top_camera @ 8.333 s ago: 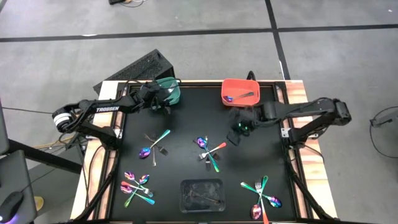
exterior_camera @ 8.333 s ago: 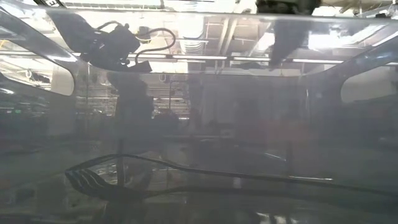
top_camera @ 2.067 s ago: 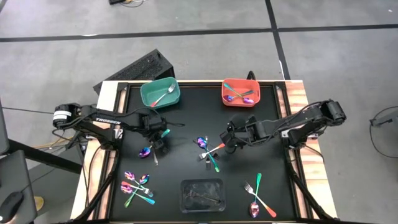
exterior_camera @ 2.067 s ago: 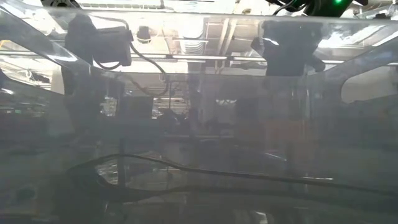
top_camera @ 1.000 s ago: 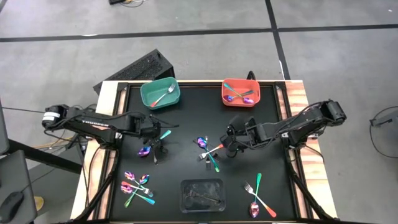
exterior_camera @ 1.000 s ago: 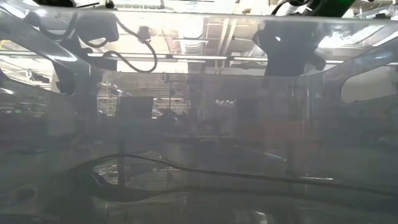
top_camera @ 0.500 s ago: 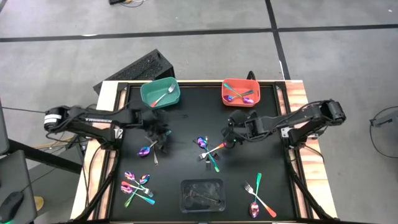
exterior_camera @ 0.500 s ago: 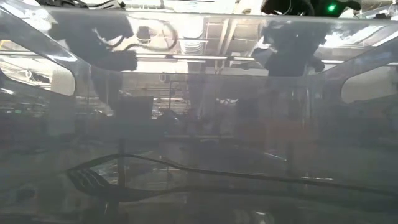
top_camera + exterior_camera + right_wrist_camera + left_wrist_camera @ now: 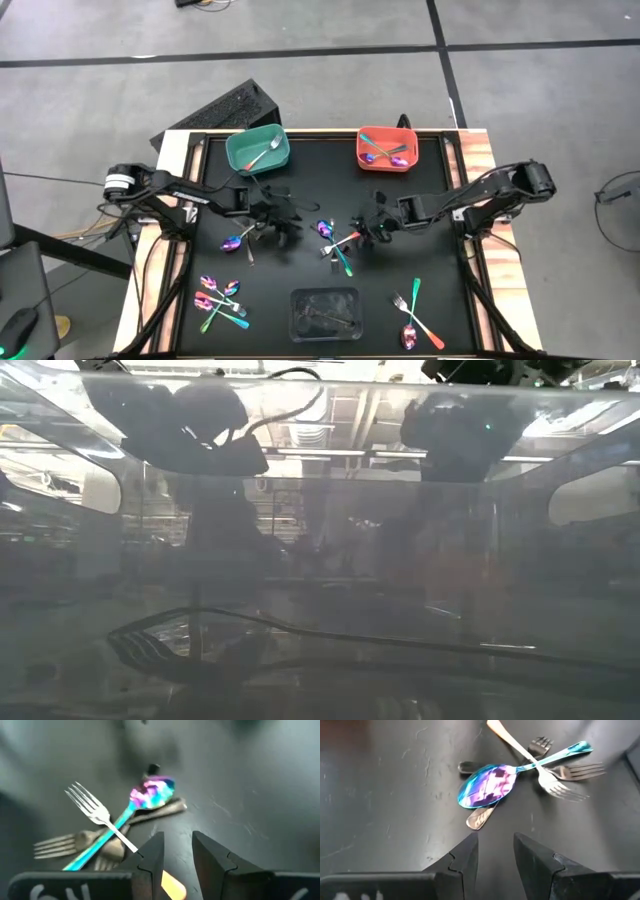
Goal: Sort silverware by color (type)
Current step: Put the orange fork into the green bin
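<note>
Left gripper [image 9: 495, 841]: keeping two dark fingers [image 9: 465, 860] narrowly apart, gripping nothing, hovering low over the black mat [image 9: 300, 180] just short of the centre heap.

Right gripper [image 9: 175, 842]: keeping two fingers a narrow gap apart, straddling the orange handle of one silver-headed fork [image 9: 95, 807]; whether pinching it, not clear.

Centre heap, lying between the two grippers: counting one iridescent spoon with a teal handle [image 9: 487, 785], one orange-handled fork crossing over it, and at least two dull grey forks [image 9: 575, 770] underneath.

Further out on the mat, sitting well apart: three more clusters of coloured silverware [image 9: 220, 298].

At the far edge: one green square bin [image 9: 257, 150] holding one piece; one orange square bin [image 9: 386, 148] holding a few spoons.

At the near edge: one clear plastic tray [image 9: 323, 312] carrying grey cutlery.
</note>
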`<state>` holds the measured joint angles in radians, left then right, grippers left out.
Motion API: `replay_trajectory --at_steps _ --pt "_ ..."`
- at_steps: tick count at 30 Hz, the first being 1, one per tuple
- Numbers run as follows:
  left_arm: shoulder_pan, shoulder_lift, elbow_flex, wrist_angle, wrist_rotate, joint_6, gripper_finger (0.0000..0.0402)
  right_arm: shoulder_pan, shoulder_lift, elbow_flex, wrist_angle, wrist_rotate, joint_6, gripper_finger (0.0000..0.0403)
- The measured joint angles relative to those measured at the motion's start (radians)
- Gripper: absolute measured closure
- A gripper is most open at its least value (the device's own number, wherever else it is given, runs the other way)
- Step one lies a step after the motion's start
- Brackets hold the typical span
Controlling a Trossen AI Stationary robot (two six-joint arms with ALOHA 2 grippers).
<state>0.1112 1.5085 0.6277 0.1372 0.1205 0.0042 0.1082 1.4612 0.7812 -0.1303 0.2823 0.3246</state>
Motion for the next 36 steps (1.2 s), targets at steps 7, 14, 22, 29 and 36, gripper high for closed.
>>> replay_trajectory --at_steps 7,14,22,29,36 --pt "0.0 0.0 0.001 0.011 -0.046 0.028 0.0289 0.004 0.074 -0.005 0.015 -0.102 -0.146 0.0285" --pt "0.002 0.0 0.001 0.013 -0.082 0.037 0.0289 0.001 0.244 0.01 0.073 -0.173 -0.176 0.0284" --pt "0.002 -0.001 0.001 0.018 -0.083 0.038 0.0289 -0.015 0.314 0.035 0.081 -0.185 -0.193 0.0286" --pt "0.001 -0.001 0.001 0.082 -0.082 -0.003 0.0289 -0.026 0.319 0.033 0.094 -0.183 -0.176 0.0371" --pt "0.001 -0.001 0.001 0.191 -0.083 0.001 0.0288 -0.028 0.312 0.042 0.215 -0.136 -0.087 0.0387"
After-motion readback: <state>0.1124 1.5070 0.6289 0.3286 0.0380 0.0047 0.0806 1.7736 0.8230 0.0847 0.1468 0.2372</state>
